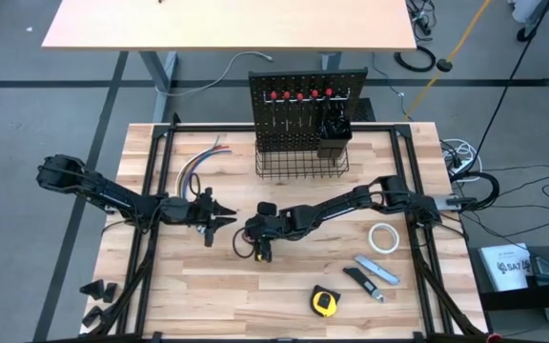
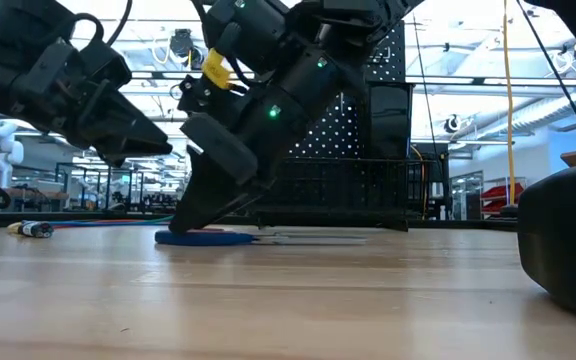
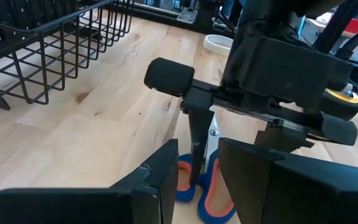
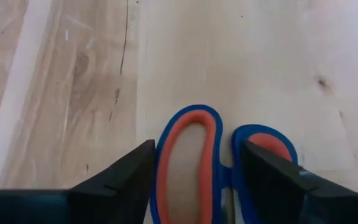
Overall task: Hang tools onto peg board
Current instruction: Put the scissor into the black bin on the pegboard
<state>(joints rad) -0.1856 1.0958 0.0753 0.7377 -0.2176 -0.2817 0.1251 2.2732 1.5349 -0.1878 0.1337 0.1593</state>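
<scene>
1. Nearest the camera in the low view, a dark rounded object (image 2: 568, 245) sits blurred on the wooden table (image 2: 288, 310) at the right edge; what it is cannot be told from there.
2. The scissors (image 4: 211, 163) lie flat on the table near its middle, with blue handle loops lined in orange.
3. The right gripper (image 1: 263, 252) points down over the scissors. Its two fingers stand apart, one on each outer side of the larger handle loop, and nothing is held between them. In the low view its fingertips reach down to the table at the scissors' blue handle (image 2: 203, 237).
4. The left gripper (image 1: 229, 218) hovers just beside the right gripper, on its left, pointing toward it. Its fingers are narrowly parted and hold nothing; the scissors' handles show in the gap beyond them.
5. The peg board (image 1: 305, 107) stands upright at the far side of the table, well apart from both grippers. Red-handled tools (image 1: 300, 96) hang in a row along its top.
6. A black wire basket (image 1: 298, 164) sits at the board's base, and a small black cup (image 1: 334, 136) hangs on the board's right part.
7. On the table to the right of the grippers lies a white tape roll (image 1: 382, 237). Nearer the front edge are a grey-blue utility knife (image 1: 377, 271) and a yellow tape measure (image 1: 324, 301).
8. A bundle of coloured wires (image 1: 198, 162) lies on the table left of the basket.
</scene>
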